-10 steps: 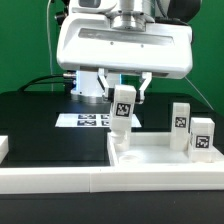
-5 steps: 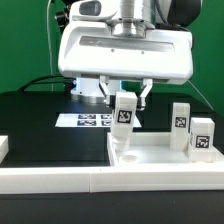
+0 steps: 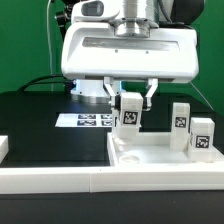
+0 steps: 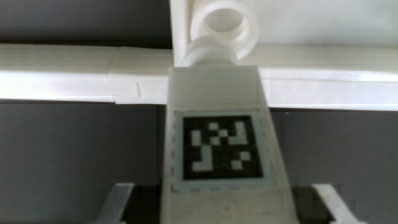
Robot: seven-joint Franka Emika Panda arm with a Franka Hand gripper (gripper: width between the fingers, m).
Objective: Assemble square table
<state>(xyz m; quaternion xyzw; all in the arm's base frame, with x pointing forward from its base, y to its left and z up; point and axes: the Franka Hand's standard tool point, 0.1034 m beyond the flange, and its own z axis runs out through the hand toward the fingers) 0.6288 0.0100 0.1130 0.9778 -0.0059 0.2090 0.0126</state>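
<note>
My gripper (image 3: 129, 98) is shut on a white table leg (image 3: 128, 113) with a black-and-white tag. It holds the leg upright just above the near-left part of the white square table top (image 3: 160, 158). Two more tagged legs (image 3: 181, 119) (image 3: 202, 138) stand on the top toward the exterior view's right. The wrist view looks down the held leg (image 4: 217, 130), its tag facing the camera, with a finger (image 4: 125, 200) on either side. Beyond the leg's rounded far end runs a white band that I cannot name.
The marker board (image 3: 85, 120) lies on the black table behind the table top, at the exterior view's left. A long white border wall (image 3: 90, 185) runs along the front. A small white block (image 3: 3, 147) sits at the far left edge.
The gripper has carried the leg toward the exterior view's right and slightly lower over the table top. The grip has not changed.
</note>
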